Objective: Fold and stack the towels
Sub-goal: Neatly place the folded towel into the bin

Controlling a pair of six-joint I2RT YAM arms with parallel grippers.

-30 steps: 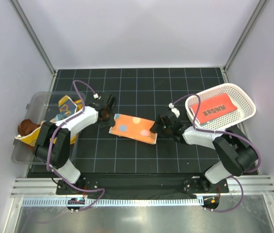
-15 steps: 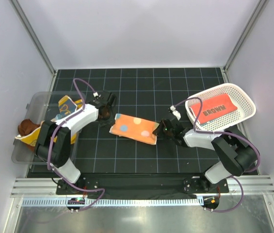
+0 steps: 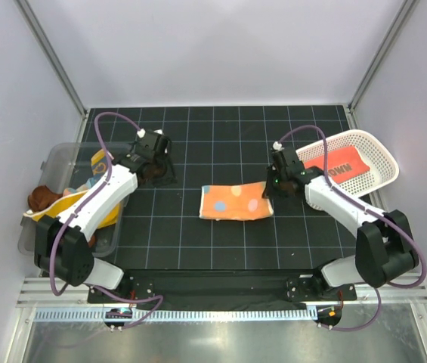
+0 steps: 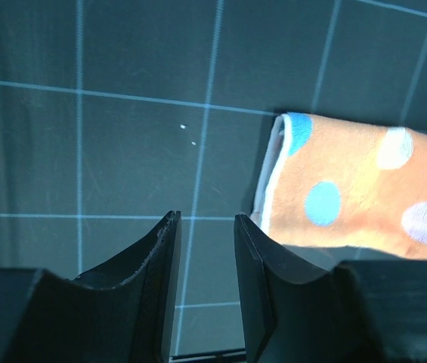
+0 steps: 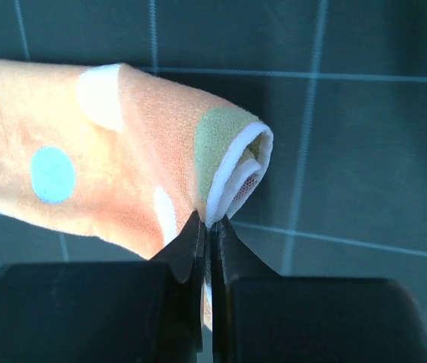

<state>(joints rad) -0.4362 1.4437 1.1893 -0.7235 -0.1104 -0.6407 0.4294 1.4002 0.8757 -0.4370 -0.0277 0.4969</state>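
An orange polka-dot towel [image 3: 236, 203] lies folded on the black grid mat, its white hem showing. My right gripper [image 3: 272, 189] is shut on that towel's right edge, and in the right wrist view the jaws [image 5: 209, 227] pinch the white hem of the towel [image 5: 122, 166]. My left gripper [image 3: 156, 170] hovers open and empty over bare mat, left of the towel; in the left wrist view its jaws [image 4: 205, 227] stand apart, with the towel [image 4: 357, 189] to their right. A red-orange towel with dark brown lettering [image 3: 341, 168] lies folded in the basket.
The white perforated basket [image 3: 383, 155] sits at the right edge of the mat. A clear bin [image 3: 51, 162] at the left holds a yellow-orange cloth [image 3: 101, 161], a light blue one [image 3: 92, 182] and a rust-brown one [image 3: 41, 198].
My right gripper has closed on the polka-dot towel's edge and pulled it right, straightening it. The left gripper has drawn back from the towel's left end.
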